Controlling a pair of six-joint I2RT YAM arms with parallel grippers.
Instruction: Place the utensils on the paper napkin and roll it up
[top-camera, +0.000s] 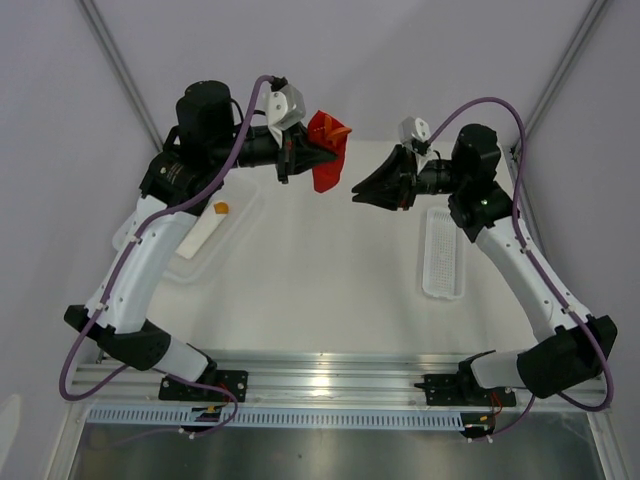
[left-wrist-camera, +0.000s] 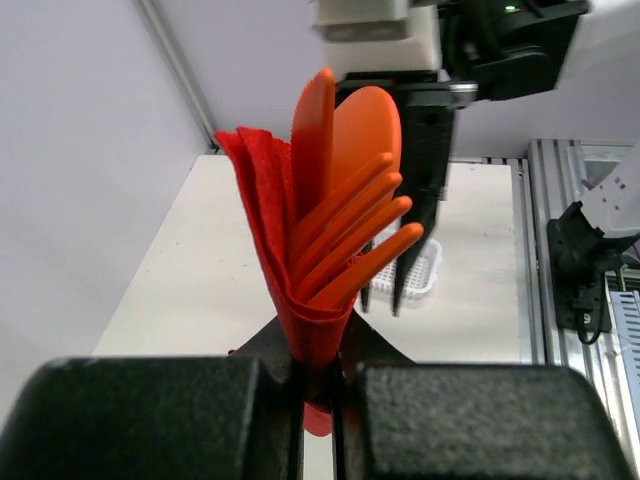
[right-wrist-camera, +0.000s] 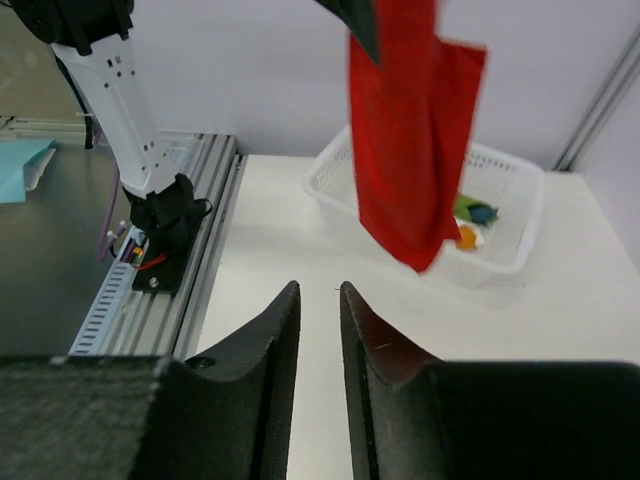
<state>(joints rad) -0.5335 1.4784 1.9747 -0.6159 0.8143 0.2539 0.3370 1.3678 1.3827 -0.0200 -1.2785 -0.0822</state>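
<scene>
The paper napkin (top-camera: 327, 165) is a folded red bundle held in the air over the far middle of the table. My left gripper (top-camera: 303, 155) is shut on its middle. In the left wrist view the napkin (left-wrist-camera: 262, 190) wraps the utensils (left-wrist-camera: 350, 200), whose orange-red tips fan out of its top above my left gripper (left-wrist-camera: 318, 370). My right gripper (top-camera: 358, 193) hangs a little to the right of the bundle and apart from it. In its own view my right gripper (right-wrist-camera: 318, 290) stands narrowly open with nothing between the fingers, and the napkin (right-wrist-camera: 405, 150) hangs ahead of it.
A white basket (top-camera: 160, 255) stands at the left with a white slab and a small orange block (top-camera: 221, 208); it shows behind the napkin as a basket (right-wrist-camera: 525, 195) holding small coloured blocks. A white perforated tray (top-camera: 443, 255) lies at the right. A metal rail (top-camera: 320, 375) runs along the near edge.
</scene>
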